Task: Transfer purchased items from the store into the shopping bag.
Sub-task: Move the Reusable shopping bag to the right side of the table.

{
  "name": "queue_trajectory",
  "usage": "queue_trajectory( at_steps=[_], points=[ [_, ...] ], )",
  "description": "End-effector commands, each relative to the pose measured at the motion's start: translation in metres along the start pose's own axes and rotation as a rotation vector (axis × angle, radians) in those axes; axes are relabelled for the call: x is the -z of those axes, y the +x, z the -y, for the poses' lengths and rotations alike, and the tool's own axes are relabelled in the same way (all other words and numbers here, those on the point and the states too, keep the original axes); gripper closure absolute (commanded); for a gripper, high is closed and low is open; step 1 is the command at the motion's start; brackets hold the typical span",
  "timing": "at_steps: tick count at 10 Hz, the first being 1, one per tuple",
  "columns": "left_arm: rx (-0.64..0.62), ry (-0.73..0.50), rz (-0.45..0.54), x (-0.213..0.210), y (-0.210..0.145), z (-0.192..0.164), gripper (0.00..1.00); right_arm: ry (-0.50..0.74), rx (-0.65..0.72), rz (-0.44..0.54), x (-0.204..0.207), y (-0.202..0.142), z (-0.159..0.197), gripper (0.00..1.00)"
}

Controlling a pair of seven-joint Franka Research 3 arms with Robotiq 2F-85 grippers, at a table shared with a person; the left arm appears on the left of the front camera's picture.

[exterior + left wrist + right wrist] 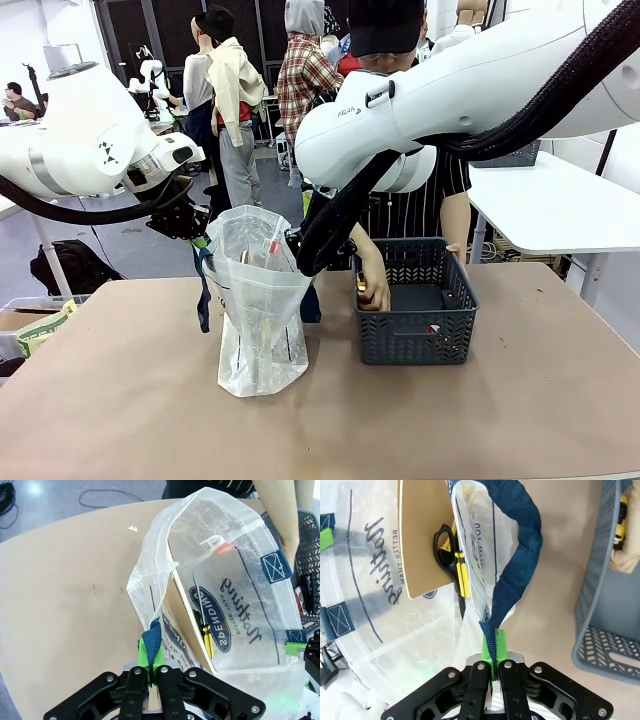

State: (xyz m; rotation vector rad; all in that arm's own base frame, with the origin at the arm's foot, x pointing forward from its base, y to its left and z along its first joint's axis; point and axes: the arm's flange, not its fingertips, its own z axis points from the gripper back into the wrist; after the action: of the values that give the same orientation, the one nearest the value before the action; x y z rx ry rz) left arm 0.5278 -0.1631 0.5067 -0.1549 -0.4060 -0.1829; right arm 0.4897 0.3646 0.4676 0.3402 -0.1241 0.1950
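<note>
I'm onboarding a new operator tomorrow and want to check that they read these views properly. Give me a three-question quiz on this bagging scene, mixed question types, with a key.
1. True or false: the left jaws and the right jaws are each shut on one of the navy strap handles of the shopping bag.
2. Multiple choice: where is the person's hand?
A. Reaching into the dark grey basket
B. Inside the bag
C. Flat on the table
3. Fill in: the tan card standing inside the bag carries a pair of ____.

Key: 1 true; 2 A; 3 scissors, with black handles.
</note>
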Motion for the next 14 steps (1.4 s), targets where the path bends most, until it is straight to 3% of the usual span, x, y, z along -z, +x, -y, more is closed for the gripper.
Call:
queue_trajectory(
  at_steps=[1, 14],
  points=[
    [0.001, 0.002, -0.001, -0.0022, -0.0018, -0.0009, 1.00, 0.007, 0.004, 0.002, -0.0010, 0.0003, -0.0003, 1.00],
    [0.001, 0.002, -0.001, -0.0022, -0.0018, -0.0009, 1.00, 0.007, 0.004, 0.002, -0.0010, 0.0003, -0.0003, 1.00]
  ],
)
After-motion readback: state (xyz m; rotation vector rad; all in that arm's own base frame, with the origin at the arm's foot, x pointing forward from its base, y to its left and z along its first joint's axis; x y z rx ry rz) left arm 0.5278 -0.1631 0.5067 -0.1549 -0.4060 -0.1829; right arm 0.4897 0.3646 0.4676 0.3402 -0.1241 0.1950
